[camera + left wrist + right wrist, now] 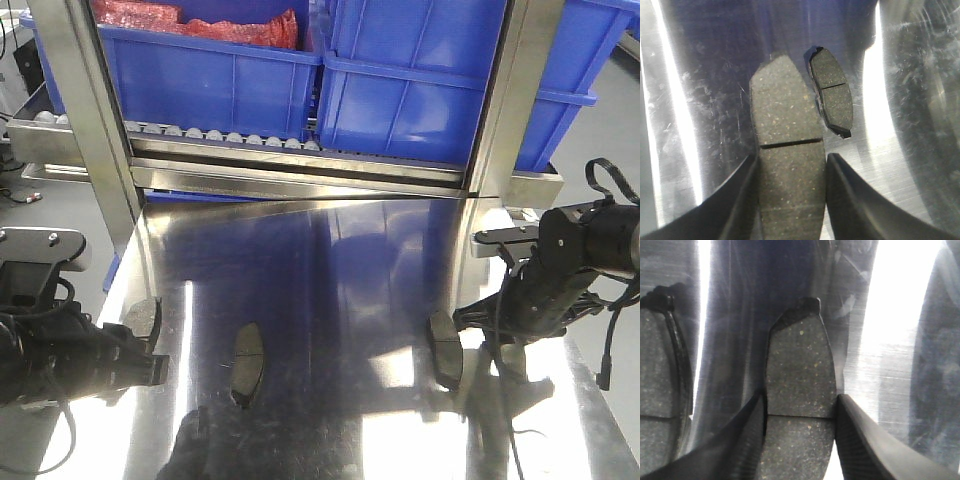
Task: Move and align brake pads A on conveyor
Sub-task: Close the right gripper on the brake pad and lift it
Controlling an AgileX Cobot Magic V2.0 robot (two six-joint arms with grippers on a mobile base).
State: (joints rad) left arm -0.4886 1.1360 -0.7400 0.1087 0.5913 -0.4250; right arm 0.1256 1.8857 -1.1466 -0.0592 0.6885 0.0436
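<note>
Though the left wrist view cropped its fingers, the left gripper (790, 159) was clamped on the left-hand pad (785, 115), speckled grey with a centre groove, over the steel table (705, 100), a loose pad (832, 97) just beside. Right wrist, same deal: the right gripper (801, 397) squeezed the right-hand pad (800, 355), a neighbour pad (657, 370) cut off at the left edge. From the front, glare washed out the table, both arms ran off-frame, and blue bins (230, 80) sat behind on a roller rack (220, 135).

Brake pads (790, 150) have gritty, speckled matt faces; the steel table (330, 260) is glossy and scratched.
</note>
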